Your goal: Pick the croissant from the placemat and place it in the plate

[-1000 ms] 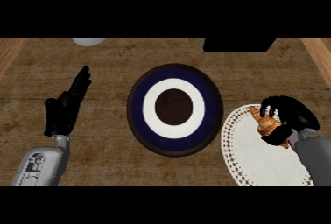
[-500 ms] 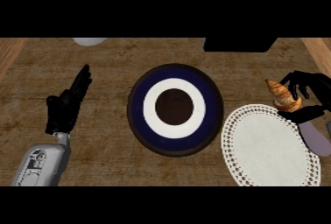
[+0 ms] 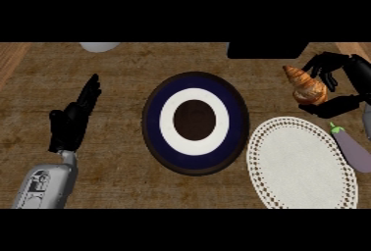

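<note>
A golden-brown croissant (image 3: 305, 85) is held above the counter at the upper right, past the far edge of the white lacy placemat (image 3: 301, 163). My right hand (image 3: 343, 73) is curled round it from the right, thumb below and fingers above. The round plate (image 3: 196, 122), navy with a white ring and a dark brown centre, lies in the middle of the counter, left of the croissant. My left hand (image 3: 72, 120) rests open at the left, fingers pointing up and away.
A purple eggplant (image 3: 353, 149) lies at the placemat's right edge. A black object (image 3: 265, 49) sits at the far edge, and a white object (image 3: 100, 46) at the far left. Wooden borders edge both sides of the counter.
My right hand has lifted the croissant off the placemat and carried it up and away from me; the eggplant has come into view. The left hand has stayed still.
</note>
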You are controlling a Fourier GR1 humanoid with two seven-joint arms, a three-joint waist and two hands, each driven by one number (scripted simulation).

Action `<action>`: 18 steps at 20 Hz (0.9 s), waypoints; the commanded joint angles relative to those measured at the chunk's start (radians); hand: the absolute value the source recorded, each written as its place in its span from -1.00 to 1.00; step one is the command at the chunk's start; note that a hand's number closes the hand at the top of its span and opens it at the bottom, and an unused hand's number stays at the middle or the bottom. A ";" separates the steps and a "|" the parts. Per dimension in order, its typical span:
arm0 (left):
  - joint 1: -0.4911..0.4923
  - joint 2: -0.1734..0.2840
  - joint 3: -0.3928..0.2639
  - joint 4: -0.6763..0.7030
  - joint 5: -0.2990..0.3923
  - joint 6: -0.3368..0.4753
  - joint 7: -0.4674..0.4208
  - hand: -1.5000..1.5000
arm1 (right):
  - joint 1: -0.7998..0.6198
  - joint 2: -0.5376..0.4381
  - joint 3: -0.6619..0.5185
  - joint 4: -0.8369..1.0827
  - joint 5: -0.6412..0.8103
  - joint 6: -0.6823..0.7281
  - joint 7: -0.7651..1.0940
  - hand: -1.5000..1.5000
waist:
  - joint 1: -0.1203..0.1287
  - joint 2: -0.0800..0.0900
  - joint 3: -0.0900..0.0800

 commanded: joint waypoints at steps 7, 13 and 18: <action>-0.015 -0.024 0.001 0.017 -0.009 -0.001 -0.014 0.00 | -0.113 0.239 0.119 -0.133 -0.033 0.066 0.301 1.00 | 0.000 0.002 0.000; -0.020 -0.044 -0.018 -0.029 -0.035 0.020 0.052 0.00 | -0.103 0.370 0.239 -0.050 0.088 -0.042 0.288 1.00 | 0.005 0.003 0.000; 0.015 -0.031 -0.017 -0.015 -0.028 -0.014 -0.022 0.00 | -0.195 0.409 0.337 0.039 0.248 -0.107 0.381 1.00 | 0.012 0.005 0.000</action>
